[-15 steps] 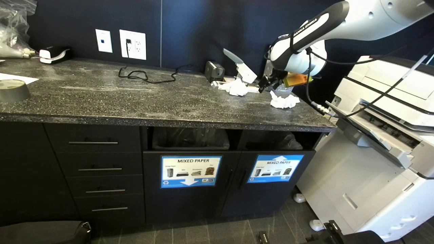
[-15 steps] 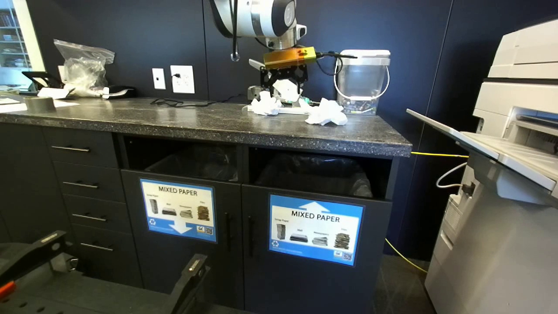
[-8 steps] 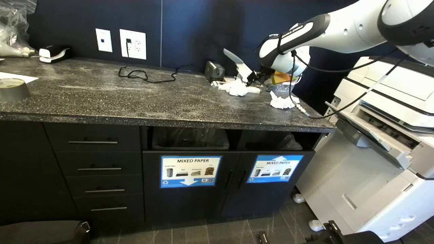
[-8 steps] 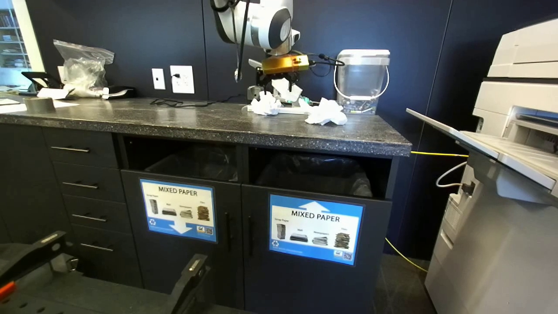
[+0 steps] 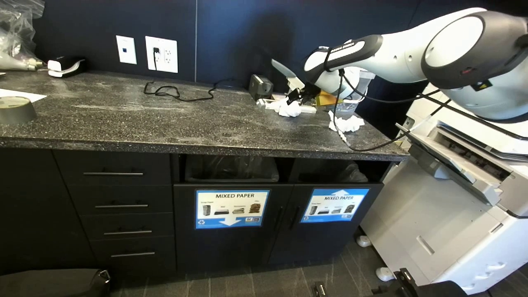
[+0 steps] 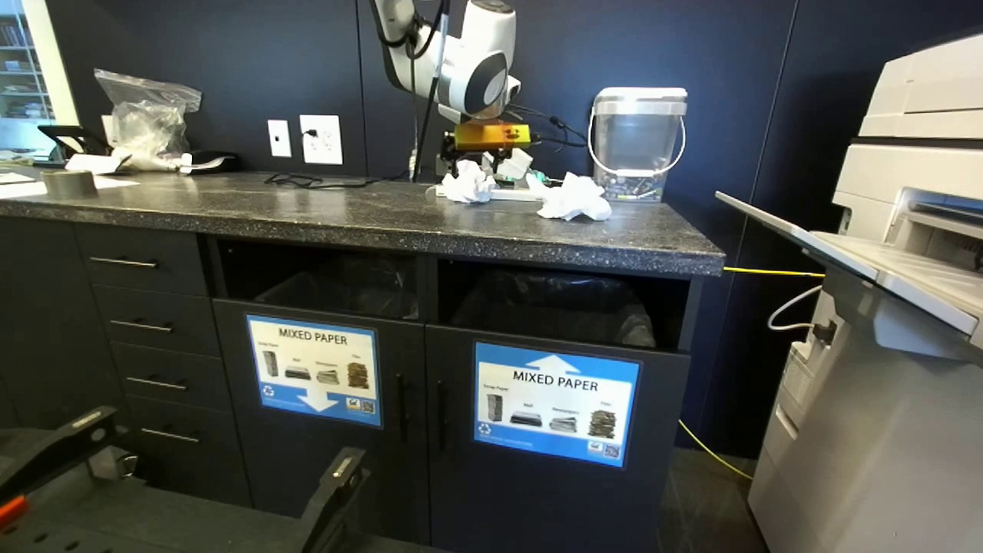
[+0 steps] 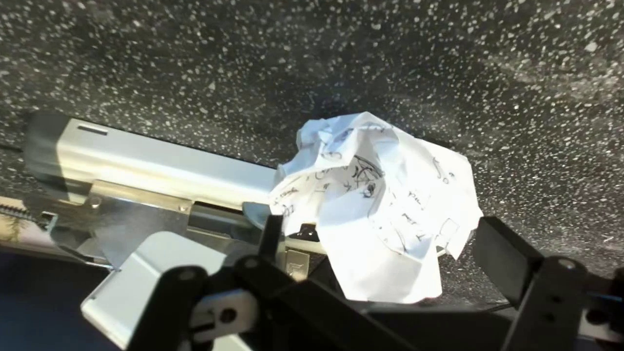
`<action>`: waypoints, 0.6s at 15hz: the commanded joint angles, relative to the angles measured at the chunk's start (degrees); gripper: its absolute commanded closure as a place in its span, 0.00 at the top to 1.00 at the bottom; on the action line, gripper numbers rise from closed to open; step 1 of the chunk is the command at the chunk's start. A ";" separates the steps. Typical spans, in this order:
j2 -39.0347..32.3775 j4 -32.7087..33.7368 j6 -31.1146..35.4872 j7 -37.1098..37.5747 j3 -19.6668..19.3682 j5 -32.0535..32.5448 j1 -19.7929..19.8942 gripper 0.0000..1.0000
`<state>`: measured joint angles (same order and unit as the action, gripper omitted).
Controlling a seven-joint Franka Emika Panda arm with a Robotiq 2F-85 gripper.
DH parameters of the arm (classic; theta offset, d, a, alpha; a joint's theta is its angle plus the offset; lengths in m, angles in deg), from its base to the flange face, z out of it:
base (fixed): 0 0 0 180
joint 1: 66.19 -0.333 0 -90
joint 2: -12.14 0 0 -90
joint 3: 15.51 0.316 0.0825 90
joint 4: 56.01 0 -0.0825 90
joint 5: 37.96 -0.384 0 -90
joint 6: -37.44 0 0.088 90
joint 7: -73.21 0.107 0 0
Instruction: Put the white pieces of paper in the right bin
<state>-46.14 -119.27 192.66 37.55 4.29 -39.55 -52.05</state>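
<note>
In the wrist view a crumpled white piece of paper [image 7: 390, 195] with dark scribbles lies between the spread fingers of my gripper [image 7: 385, 243]. The jaws stand open; the right fingertip appears close against the paper's edge, but contact cannot be told. Both exterior views show the gripper [image 5: 293, 98] low over this same wad [image 6: 468, 186], by the back of the counter. Another white piece of paper [image 6: 574, 200] rests nearer the counter's right end. Below the counter is the right bin [image 6: 633, 326], a dark opening with a liner above a blue-and-white sign [image 6: 557, 405].
A stapler-like metal tool with a raised white arm [image 7: 161, 263] lies beside and partly under the near paper. A clear bucket [image 6: 639, 142] stands behind at the right. The left bin [image 6: 345, 288] adjoins the right one. A printer [image 5: 453, 165] stands right of the counter.
In the exterior views my gripper has moved left and down to the wad by the metal tool. Both papers have stayed where they were.
</note>
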 commanded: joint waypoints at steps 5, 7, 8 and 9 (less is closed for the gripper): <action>-10.03 14.12 -0.28 -1.00 -0.72 -0.74 -4.71 1.00; -11.16 17.02 -1.97 -2.02 -0.05 -1.29 -3.88 1.00; -11.95 17.26 -0.85 -0.98 -1.01 -0.69 -5.56 0.98; -12.46 18.39 -1.33 -1.23 -0.90 -0.83 -5.49 0.74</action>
<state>-54.81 -107.82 192.04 37.03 4.23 -39.69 -55.42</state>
